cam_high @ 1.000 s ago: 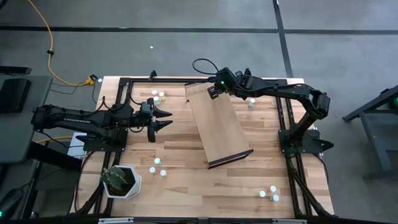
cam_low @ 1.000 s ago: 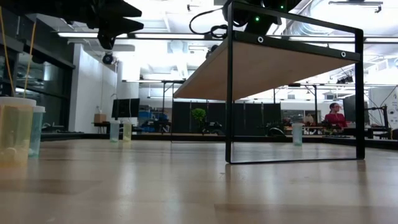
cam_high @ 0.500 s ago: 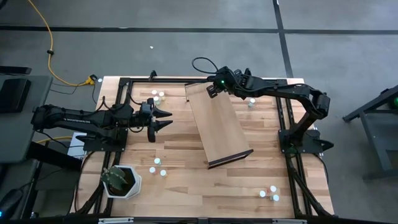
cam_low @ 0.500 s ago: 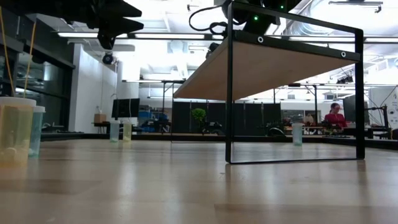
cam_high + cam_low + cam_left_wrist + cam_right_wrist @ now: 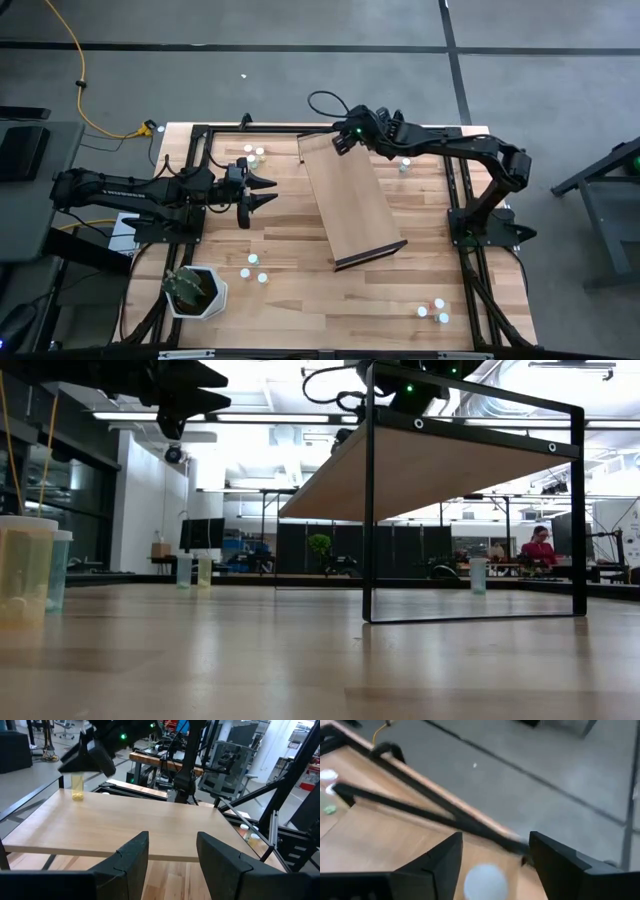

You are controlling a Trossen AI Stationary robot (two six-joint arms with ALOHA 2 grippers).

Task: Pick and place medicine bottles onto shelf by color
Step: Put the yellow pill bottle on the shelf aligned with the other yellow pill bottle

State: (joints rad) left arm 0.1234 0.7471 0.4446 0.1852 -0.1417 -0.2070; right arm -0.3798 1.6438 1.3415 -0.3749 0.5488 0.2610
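Since the earlier frame the right gripper has spread its fingers apart and drawn slightly off; a yellow medicine bottle stands on the shelf just below them. The left gripper hovers beside the shelf, fingers parted, empty.

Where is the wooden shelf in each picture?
High view: shelf slants across the middle.
Low view: shelf underside, upper right.
Left wrist view: shelf, broad board straight ahead.
Right wrist view: shelf, wood beneath the fingers.
Shared landmark: right gripper over its far corner.
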